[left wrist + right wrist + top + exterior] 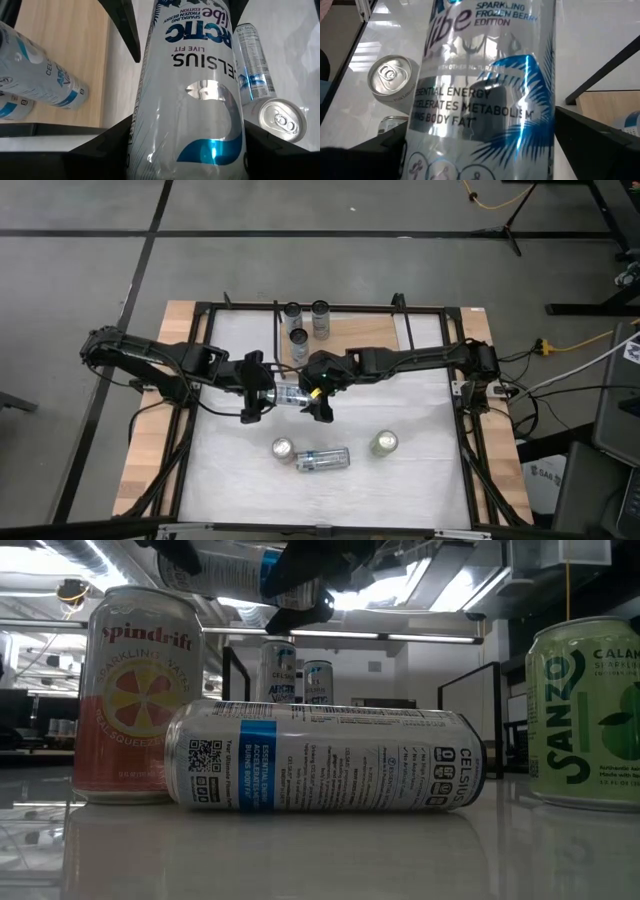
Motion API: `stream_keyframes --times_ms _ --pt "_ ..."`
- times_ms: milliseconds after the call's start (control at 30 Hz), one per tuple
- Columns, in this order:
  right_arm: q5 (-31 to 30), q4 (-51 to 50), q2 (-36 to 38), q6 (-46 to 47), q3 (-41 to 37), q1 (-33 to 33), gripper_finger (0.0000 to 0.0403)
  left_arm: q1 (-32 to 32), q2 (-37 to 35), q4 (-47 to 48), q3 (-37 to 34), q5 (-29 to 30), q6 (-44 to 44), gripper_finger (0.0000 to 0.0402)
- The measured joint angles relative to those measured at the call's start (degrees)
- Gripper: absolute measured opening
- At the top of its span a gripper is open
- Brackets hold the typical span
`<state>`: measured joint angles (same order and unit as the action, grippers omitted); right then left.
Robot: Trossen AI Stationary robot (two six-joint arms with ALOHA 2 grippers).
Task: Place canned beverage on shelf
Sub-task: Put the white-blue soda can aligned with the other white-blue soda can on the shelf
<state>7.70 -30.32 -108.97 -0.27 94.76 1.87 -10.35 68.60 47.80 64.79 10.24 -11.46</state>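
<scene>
The left gripper (262, 392) pinches a can (287, 394) sideways above the table, while the right gripper (318, 392) straddles it, fingers spread (probably a handover toward the shelf (345, 330)).

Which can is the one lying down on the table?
Find the white tabletop in front of both arms. Three cans sit there in a row; the middle one, a silver-and-blue Celsius can, is the only one lying on its side.

cables: orange one (497, 197) on floor | yellow plug (545, 346) right of table
</scene>
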Motion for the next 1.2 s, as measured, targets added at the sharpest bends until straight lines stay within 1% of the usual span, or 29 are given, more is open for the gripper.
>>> stream_keyframes --times_ms 333,533,733,867,1200 --pt "-0.01 -0.88 0.09 0.00 0.00 -0.02 0.0374 -0.02 0.00 -0.86 0.11 1.25 0.09 0.0244" --pt "-0.02 -1.99 0.11 0.00 0.00 -0.04 0.0374 -0.04 -0.07 -0.31 3.17 1.90 1.56 0.0244" --pt "-0.05 -2.57 0.12 0.02 0.00 -0.04 0.0374 -0.04 -0.07 -0.39 4.54 2.15 1.64 0.0244" --pt "-2.07 -2.61 0.13 0.00 0.00 -0.02 0.0374 -0.02 -0.09 -1.27 4.72 2.45 1.64 0.0244" --pt "-2.43 -2.89 0.12 0.00 0.00 -0.02 0.0374 0.00 -0.09 -3.61 4.72 2.58 1.62 0.0244"
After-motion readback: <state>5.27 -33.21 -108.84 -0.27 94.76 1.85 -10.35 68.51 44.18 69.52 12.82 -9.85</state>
